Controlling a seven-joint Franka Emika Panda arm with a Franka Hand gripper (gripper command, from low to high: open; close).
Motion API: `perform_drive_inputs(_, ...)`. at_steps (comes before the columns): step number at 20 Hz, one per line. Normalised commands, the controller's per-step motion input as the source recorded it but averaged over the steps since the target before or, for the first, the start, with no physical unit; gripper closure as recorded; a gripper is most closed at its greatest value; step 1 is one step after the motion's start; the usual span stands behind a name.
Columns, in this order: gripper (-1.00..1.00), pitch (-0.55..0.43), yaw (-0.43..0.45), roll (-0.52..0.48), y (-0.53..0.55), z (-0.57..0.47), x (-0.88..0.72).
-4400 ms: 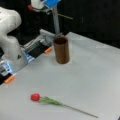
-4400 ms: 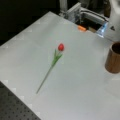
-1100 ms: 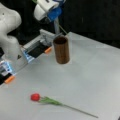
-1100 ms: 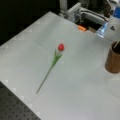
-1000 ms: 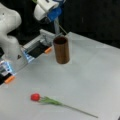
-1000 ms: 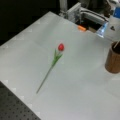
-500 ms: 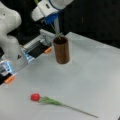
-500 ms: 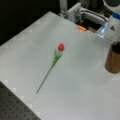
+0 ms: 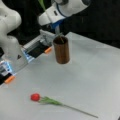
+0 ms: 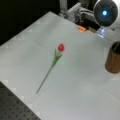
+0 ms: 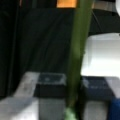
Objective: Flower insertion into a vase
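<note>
A red flower [image 9: 35, 97] lies flat on the pale worktop [image 9: 95, 75], toward a front view's bottom, its thin green stalk trailing away to that view's right; it shows again in a front view [image 10: 60, 47], well apart from the vase and touched by nothing; a white robot base [image 9: 11, 40] stands at a front view's left, with orange-tipped fixtures [image 9: 48, 50] along the worktop's far edge.

The vase [image 9: 61, 50] stands upright on the worktop near that far edge, and its side also shows at a front view's right [image 10: 113, 61]; a thin stem [image 9: 60, 38] seems to dip into its mouth, though the rim hides how deep it goes.

The pincer [image 9: 58, 32] hangs just above the vase's opening, under the white and blue arm; in the wrist view a green stem [image 11: 78, 57] runs upright between its two dark fingers [image 11: 51, 96], so the pincer [image 11: 72, 95] is clenched on this stem; a green leaf [image 9: 42, 4] sticks up above the arm at a front view's top.
</note>
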Motion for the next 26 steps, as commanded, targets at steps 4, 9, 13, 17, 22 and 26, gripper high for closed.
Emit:
perform_drive_inputs(4, 1.0, 0.148, -0.004, -0.101, 0.16, 0.07, 0.05)
perform_drive_inputs(9, 1.0, 0.155, -0.026, -0.103, 0.18, 0.0, 0.06)
perform_drive_inputs(13, 1.0, 0.139, -0.046, -0.093, 0.2, -0.12, 0.09)
perform_drive_inputs(17, 1.0, 0.123, -0.058, -0.077, 0.2, -0.2, 0.12)
perform_drive_inputs(22, 1.0, 0.089, -0.07, -0.071, 0.16, -0.27, 0.14)
perform_drive_inputs(26, 1.0, 0.056, -0.07, -0.077, 0.12, -0.24, 0.13)
